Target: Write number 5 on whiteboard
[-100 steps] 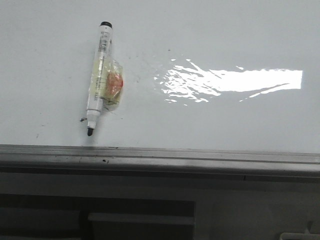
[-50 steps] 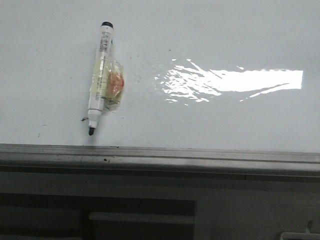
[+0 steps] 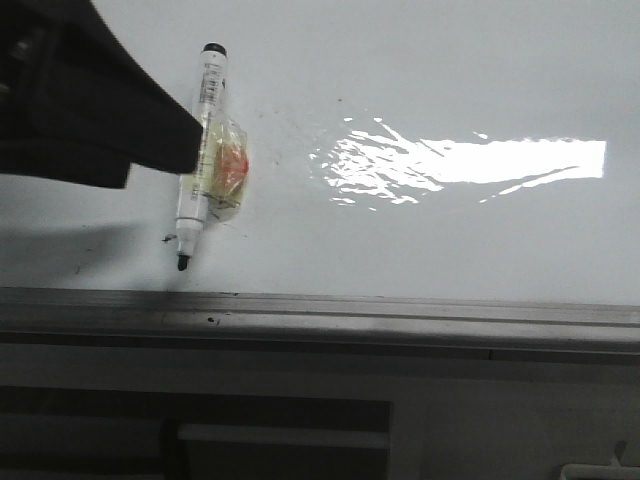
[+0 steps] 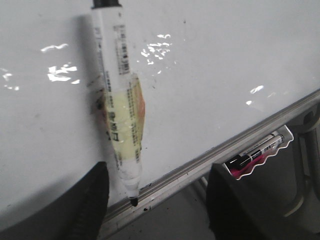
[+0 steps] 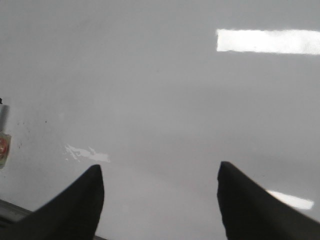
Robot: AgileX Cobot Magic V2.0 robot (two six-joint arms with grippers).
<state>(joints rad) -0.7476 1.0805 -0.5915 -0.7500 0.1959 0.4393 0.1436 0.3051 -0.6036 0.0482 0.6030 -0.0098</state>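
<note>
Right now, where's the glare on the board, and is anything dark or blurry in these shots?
Front view: a bright glare strip lies on the whiteboard, right of the marker; the left arm is a dark, featureless mass casting a shadow. Left wrist view: only small glints. Right wrist view: hazy, with a glare bar.

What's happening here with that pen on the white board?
A marker with tape around its middle lies uncapped on the whiteboard, tip toward the grey edge rail. The left gripper hangs over it with its jaws open, not touching it. The right gripper is open over bare board. No number 5 is written; only faint smudges show. A tray beyond the rail holds spare markers.
</note>
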